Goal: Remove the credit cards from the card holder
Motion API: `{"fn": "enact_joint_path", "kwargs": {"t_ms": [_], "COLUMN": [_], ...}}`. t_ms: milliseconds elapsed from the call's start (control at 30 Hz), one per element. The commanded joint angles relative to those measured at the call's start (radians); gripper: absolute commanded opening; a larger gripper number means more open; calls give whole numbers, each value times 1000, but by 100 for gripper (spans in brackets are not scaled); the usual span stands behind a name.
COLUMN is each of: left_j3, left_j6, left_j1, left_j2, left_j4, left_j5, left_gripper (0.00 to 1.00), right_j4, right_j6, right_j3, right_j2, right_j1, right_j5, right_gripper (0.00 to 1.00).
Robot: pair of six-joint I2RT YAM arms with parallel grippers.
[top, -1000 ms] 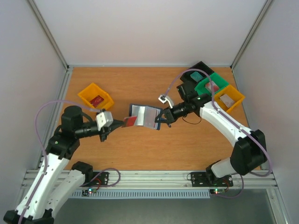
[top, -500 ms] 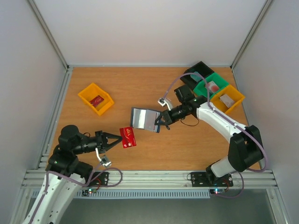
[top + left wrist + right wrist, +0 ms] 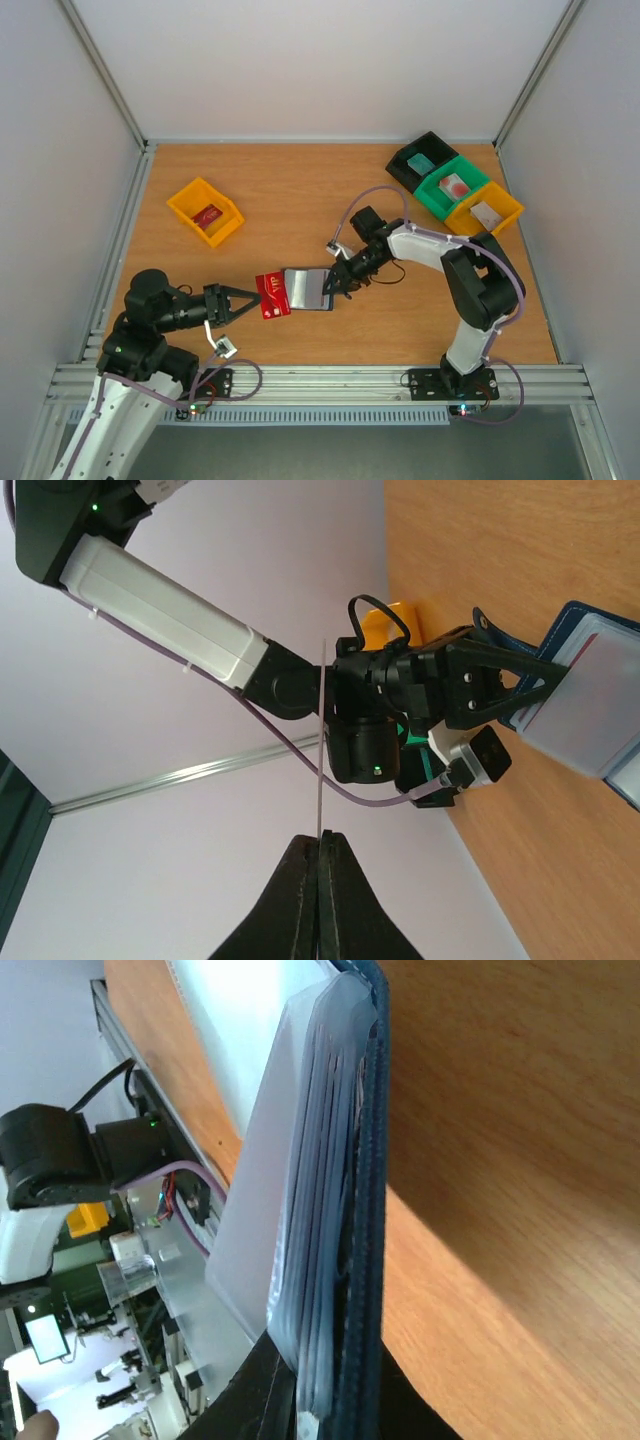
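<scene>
My left gripper (image 3: 248, 301) is shut on a red credit card (image 3: 272, 295) and holds it near the table's front left. In the left wrist view the card (image 3: 321, 750) shows edge-on as a thin line between the shut fingertips (image 3: 322, 838). The navy card holder (image 3: 308, 288) is open, its pale pockets up, right beside the red card. My right gripper (image 3: 336, 281) is shut on its right edge. In the right wrist view the holder (image 3: 350, 1160) runs edge-on out of the gripper (image 3: 335, 1385). It also shows in the left wrist view (image 3: 590, 695).
A yellow bin (image 3: 190, 200) at the back left holds another red card (image 3: 208, 214). Black (image 3: 408, 160), green (image 3: 438, 192) and yellow (image 3: 500, 218) bins stand in a row at the back right. Metal rails edge the table.
My left arm pulled the red card out of the holder and drew back toward the front left. My right arm then brought the holder nearer and leftward, next to the card.
</scene>
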Motion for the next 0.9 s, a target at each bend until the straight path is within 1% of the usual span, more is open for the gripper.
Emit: {"fn": "enact_joint_path", "kwargs": {"t_ms": [0,100,167,233,267,333,433,467,567,600,633,667,733,767,800,833,867], "left_j3": [-6,-2,5,7,8,10,8,7,2,1,2,2,6,6,7,7,5], "left_j6": [158,152,144,139,136,119,101,100,102,105,111,114,124,138,149,159,182], "left_j1": [-1,0,0,0,-1,0,0,0,0,0,0,-1,-2,-2,-2,-2,-2], "left_j2": [-12,1,6,9,9,7,0,1,11,14,17,20,22,22,24,25,24], "left_j4": [-34,-34,-35,-35,-35,-39,-43,-39,-15,-7,-1,3,4,5,7,7,6], "left_j5": [28,24,24,26,25,25,28,31,48,60,71,86,115,132,145,160,172], "left_gripper": [0,0,0,0,0,0,0,0,0,0,0,0,0,0,0,0,0], "right_j4": [16,9,1,-11,-18,-44,-148,-197,-360,-417,-441,-458,-476,-465,-429,-385,-345], "right_j6": [25,21,20,24,37,58,60,54,19,-5,-46,-107,-228,-286,-325,-341,-343], "right_j3": [8,-5,-10,-9,-9,-9,-11,-9,53,92,136,191,321,397,435,464,492], "right_j2": [45,81,101,112,109,81,-26,-77,-229,-283,-320,-348,-379,-389,-397,-396,-386], "right_j1": [-5,-12,-18,-26,-33,-52,-99,-117,-143,-138,-120,-84,24,77,112,127,133], "right_j5": [-21,-16,-9,9,21,61,215,275,539,577,562,512,374,274,175,69,-8], "right_gripper": [2,3,4,11,16,29,46,49,56,56,55,55,57,60,65,71,74]}}
